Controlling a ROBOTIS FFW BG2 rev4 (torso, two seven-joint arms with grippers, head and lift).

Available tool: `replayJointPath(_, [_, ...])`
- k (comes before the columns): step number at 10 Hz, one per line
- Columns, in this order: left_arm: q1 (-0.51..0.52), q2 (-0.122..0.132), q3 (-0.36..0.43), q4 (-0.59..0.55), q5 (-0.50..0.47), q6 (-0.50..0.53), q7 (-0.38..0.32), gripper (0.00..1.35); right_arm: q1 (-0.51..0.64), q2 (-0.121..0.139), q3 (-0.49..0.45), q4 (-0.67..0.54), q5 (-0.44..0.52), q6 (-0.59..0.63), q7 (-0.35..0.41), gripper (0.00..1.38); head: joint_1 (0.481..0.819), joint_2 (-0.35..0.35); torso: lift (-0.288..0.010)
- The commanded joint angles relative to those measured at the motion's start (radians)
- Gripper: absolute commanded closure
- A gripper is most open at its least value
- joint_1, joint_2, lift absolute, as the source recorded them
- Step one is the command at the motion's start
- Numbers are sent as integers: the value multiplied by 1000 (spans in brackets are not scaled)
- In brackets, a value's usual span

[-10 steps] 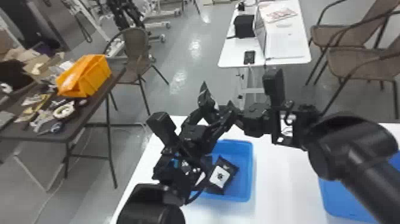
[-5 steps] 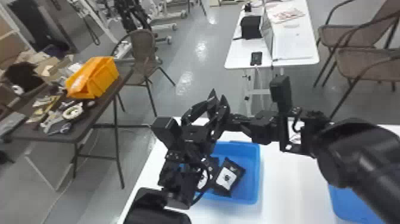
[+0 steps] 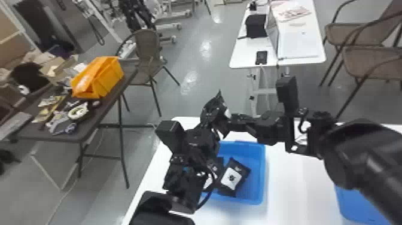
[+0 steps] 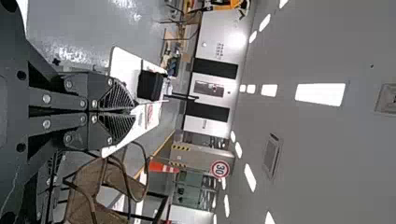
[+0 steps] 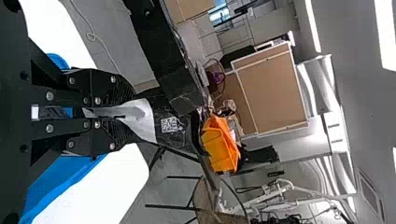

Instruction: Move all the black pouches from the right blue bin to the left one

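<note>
In the head view, my right gripper (image 3: pixel 239 119) is above the back of the left blue bin (image 3: pixel 259 176), shut on a black pouch (image 3: pixel 216 106). My left gripper (image 3: pixel 202 140) is just left of this pouch, its tips in view. The left gripper (image 4: pixel 134 112) is closing on the edge of the held pouch. In the right wrist view, the right gripper (image 5: pixel 133 112) pinches the held pouch (image 5: pixel 166 123) at its white band. Inside the left bin lies a black pouch (image 3: pixel 231 178) with a white label, beside another partly covered by the left arm. The right blue bin (image 3: pixel 359 206) is partly behind the right arm.
Both bins stand on a white table (image 3: pixel 293 185). A dark side table (image 3: pixel 89 125) with an orange bin (image 3: pixel 97 77) is at the far left. Another white table (image 3: pixel 248 55) and brown chairs are farther back.
The head view has shifted, so the room and bins stand farther right in it. The left gripper, open before, is now closing on the held pouch. The right gripper keeps its grip.
</note>
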State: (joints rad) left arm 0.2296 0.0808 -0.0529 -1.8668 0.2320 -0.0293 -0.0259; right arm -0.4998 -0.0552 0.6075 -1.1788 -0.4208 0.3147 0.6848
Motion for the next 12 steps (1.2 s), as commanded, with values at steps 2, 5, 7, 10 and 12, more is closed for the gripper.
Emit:
replayJointPath(2, [14, -3, 4, 0, 6, -30, 20, 1222, 0, 1, -2, 2, -1, -8, -1, 1079, 693, 350, 10])
replayJointPath(5, [31, -13, 22, 0, -3, -52, 40, 1222, 3, 3, -8, 27, -18, -32, -1, 964, 691, 350, 10])
replayJointPath(7, [42, -23, 47, 0, -23, -69, 44, 1222, 80, 6, -157, -36, 99, -49, -2, 81, 691, 350, 10])
replayJointPath(10, [73, -42, 94, 5, -86, -67, 46, 1222, 294, 6, -451, -231, 237, 20, -51, 223, 692, 288, 10])
replayJointPath(12, [90, -49, 111, 77, -140, -86, 44, 1222, 405, 5, -580, -283, 273, 35, -51, 260, 695, 235, 10])
